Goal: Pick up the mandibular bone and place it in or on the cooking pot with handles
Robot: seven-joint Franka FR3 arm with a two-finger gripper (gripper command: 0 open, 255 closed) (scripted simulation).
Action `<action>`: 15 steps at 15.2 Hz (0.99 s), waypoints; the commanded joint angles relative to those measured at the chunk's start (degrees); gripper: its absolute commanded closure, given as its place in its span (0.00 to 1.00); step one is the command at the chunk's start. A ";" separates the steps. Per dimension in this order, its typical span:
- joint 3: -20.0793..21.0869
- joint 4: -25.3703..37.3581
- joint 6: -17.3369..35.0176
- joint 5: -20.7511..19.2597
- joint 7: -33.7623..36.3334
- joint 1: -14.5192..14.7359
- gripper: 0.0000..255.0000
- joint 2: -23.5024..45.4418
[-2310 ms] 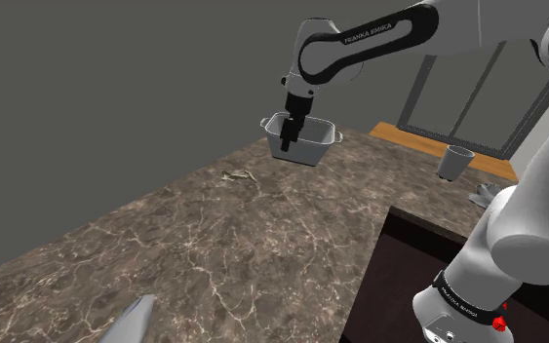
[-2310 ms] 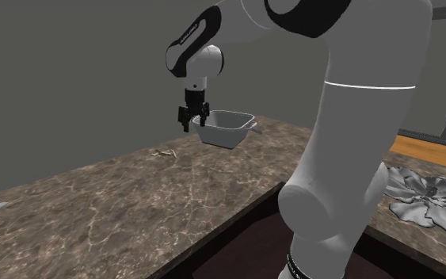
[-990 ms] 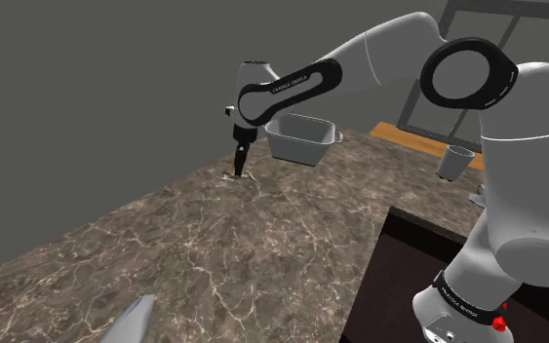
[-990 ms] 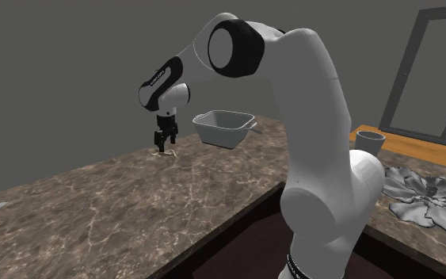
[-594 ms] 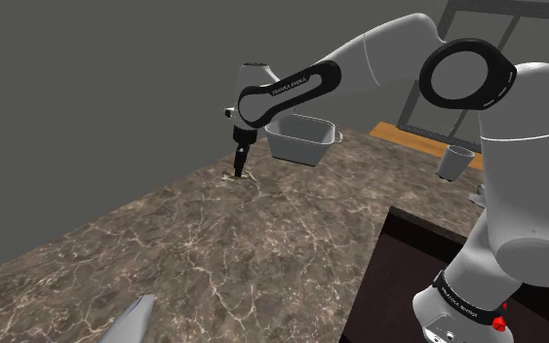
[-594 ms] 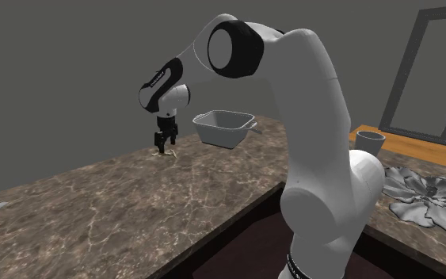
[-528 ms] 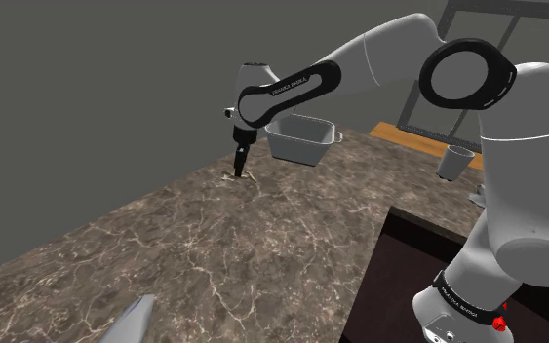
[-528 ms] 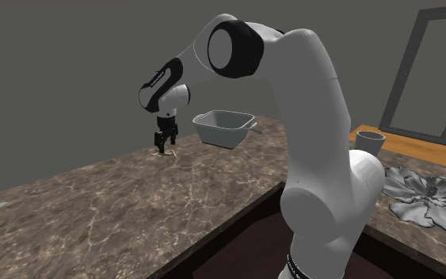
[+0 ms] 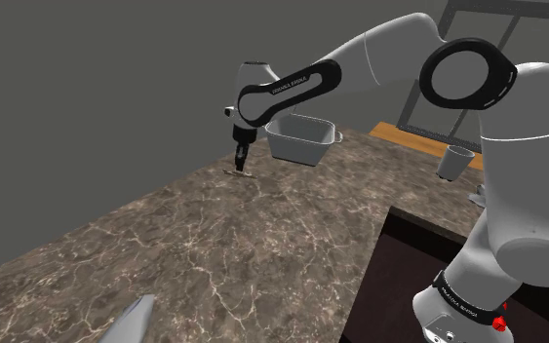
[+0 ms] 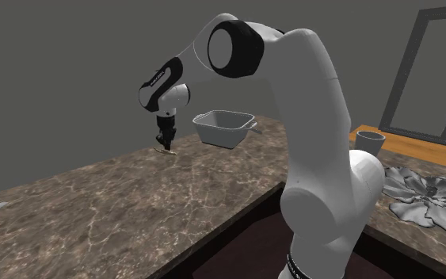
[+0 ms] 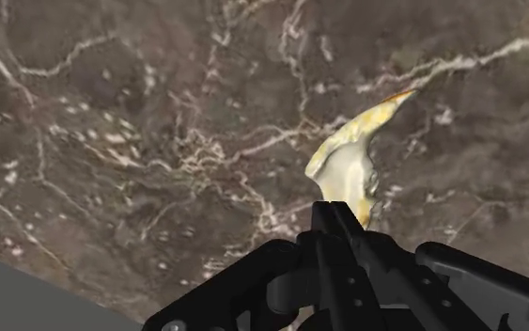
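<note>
Claw (image 9: pixel 242 167) pinching pale bone (image 11: pixel 351 162) — pointing straight down over veined brown counter (image 9: pixel 214 244), arm outstretched.

Brown veined worktop, pale bone, black fingers.
The worktop (image 9: pixel 214 244) is dark brown marble with thin white and cream veins. The bone (image 11: pixel 351 165) is cream to yellow, with an orange tip. The fingers (image 11: pixel 337 230) are plain black; the arm (image 9: pixel 516 195) is white with black joints. The pot (image 9: pixel 301 141) and cup (image 9: pixel 455 161) are light grey, the wall (image 9: pixel 87 88) dark grey.
</note>
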 commanded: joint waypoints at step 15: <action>8.34 -10.15 8.97 11.49 -28.98 -11.19 0.00 -2.83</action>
